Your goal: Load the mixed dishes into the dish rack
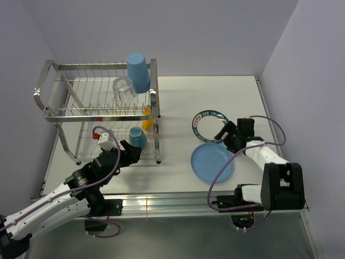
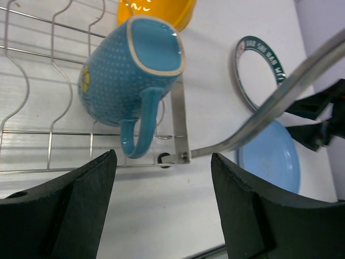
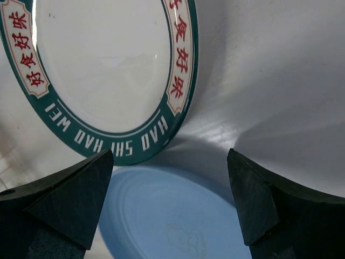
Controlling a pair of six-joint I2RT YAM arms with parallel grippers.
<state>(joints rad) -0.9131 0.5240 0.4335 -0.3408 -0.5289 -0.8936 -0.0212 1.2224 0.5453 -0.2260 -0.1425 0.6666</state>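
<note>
Top camera: a two-tier chrome wire dish rack (image 1: 99, 110) is sitting at the left rear of the white table (image 1: 178, 97). A blue tumbler (image 1: 138, 72) is standing mouth-down at the upper tier's far right corner, with a clear glass (image 1: 124, 90) just beside it. A small yellow-orange bowl (image 1: 147, 117) is standing on edge at the rack's right end. A light blue mug (image 1: 138, 138) is lying in the lower tier's near right corner. The left arm (image 1: 48, 208) is stretching diagonally from the near-left corner toward the rack, its left gripper (image 1: 132, 150) hanging just short of the mug. The right arm (image 1: 268, 156) is folding back over its base, its right gripper (image 1: 223, 133) pointing at the right edge of a white plate with dark green patterned rim (image 1: 209, 126), which is lying flat on the table. A large plain blue plate (image 1: 212, 162) is lying flat just nearer. Cannot tell whether the two rims are touching.

Left wrist: the black fingers (image 2: 81, 199) are spreading wide, with nothing between them. The mug (image 2: 124, 75) is tilting on the wires, handle toward the camera, apart from both fingers.

Right wrist: the fingers (image 3: 64, 199) are gaping wide and gripping nothing, hovering above where the patterned plate (image 3: 102, 70) and the blue plate (image 3: 172, 216) are lying close together.
</note>
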